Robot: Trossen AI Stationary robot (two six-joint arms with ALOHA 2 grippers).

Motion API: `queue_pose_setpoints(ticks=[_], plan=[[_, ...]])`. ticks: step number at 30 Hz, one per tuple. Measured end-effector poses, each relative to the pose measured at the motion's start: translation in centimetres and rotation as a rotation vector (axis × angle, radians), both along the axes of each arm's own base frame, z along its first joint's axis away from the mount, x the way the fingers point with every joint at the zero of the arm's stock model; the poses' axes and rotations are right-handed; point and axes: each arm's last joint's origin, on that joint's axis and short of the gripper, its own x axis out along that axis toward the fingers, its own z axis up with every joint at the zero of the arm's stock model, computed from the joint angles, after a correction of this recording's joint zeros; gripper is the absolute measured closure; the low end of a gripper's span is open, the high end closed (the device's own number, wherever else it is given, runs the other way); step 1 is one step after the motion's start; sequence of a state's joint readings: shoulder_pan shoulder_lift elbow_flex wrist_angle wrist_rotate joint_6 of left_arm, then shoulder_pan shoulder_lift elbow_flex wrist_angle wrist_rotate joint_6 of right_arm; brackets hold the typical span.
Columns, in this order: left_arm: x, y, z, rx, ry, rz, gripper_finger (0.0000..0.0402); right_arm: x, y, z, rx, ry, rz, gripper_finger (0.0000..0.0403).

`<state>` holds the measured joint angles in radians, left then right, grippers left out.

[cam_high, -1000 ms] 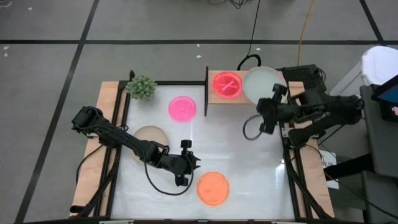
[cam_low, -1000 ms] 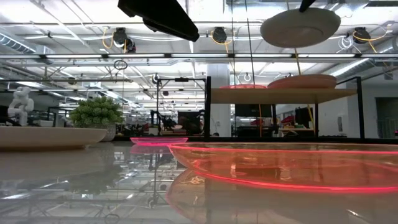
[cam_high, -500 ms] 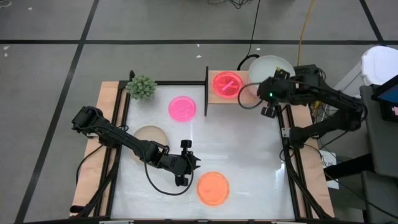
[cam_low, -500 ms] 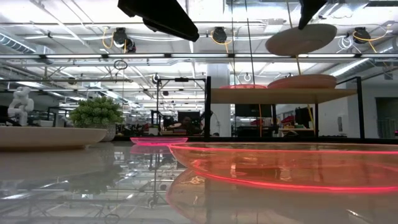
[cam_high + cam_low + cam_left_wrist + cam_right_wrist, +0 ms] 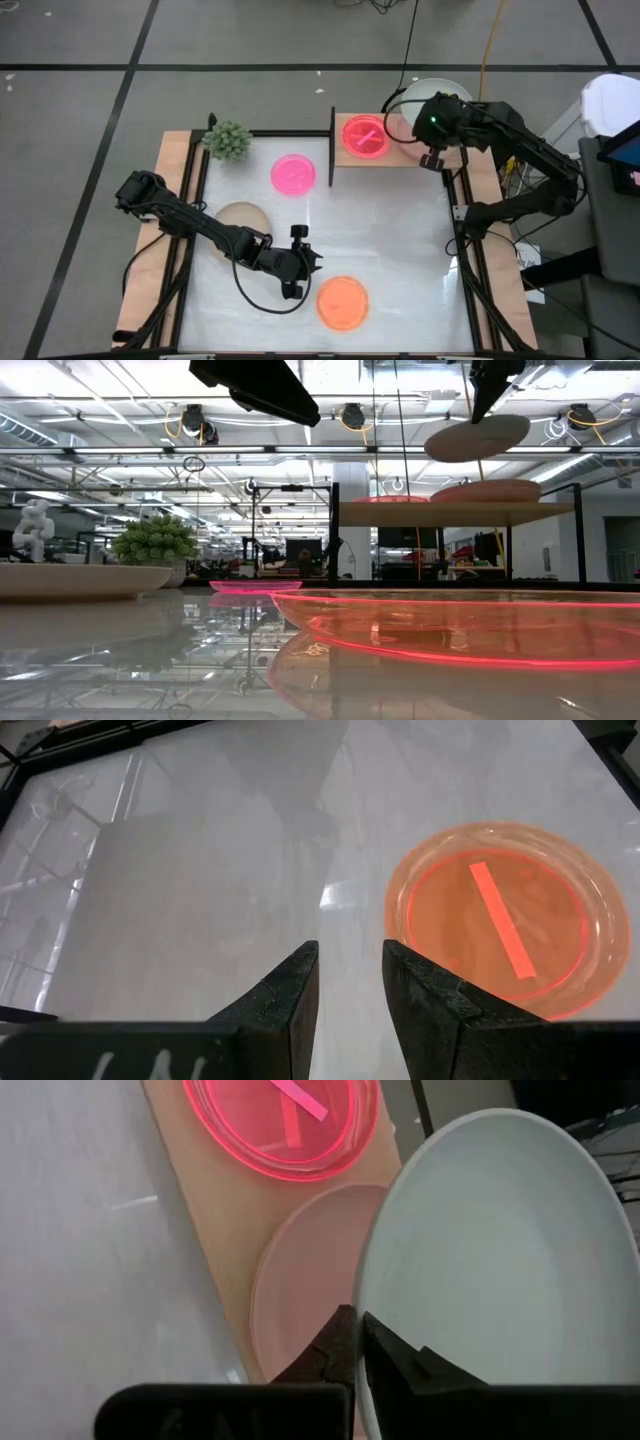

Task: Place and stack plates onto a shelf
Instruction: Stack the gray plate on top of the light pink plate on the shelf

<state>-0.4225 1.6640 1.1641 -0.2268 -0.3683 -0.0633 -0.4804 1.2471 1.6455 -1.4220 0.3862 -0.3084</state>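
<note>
Hanging over the shelf's (image 5: 400, 155) right end, upper right of the high view, the pale grey-green plate (image 5: 490, 1270) has shifted toward the back, still partly above the pink plate (image 5: 305, 1285) lying there; stacking looks close. The right gripper (image 5: 357, 1342) pinches its rim. Lower centre, the left gripper (image 5: 348, 982) idles, jaws slightly parted, empty, beside an orange plate (image 5: 495, 915) on the worktop (image 5: 400, 260).

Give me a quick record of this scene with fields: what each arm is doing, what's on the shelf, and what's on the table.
right gripper: jaws shut on the rim of the pale plate, held above the shelf
left gripper: jaws open, low over the table beside the orange plate
on shelf: red plate, pink plate
on table: magenta plate, orange plate, beige plate, plant
</note>
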Motion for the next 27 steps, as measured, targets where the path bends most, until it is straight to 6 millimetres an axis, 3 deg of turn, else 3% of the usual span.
queue_pose_setpoints(ticks=[9,27], plan=[[0.0,0.0,0.0,-0.003,0.0,0.002,0.0282,0.2,-1.0,-0.5,0.027,-0.011,-0.045,0.0403],[0.0,0.0,0.0,0.002,0.001,-0.002,0.0282,1.3,-1.6,-5.2,0.088,0.03,-0.124,0.0403]])
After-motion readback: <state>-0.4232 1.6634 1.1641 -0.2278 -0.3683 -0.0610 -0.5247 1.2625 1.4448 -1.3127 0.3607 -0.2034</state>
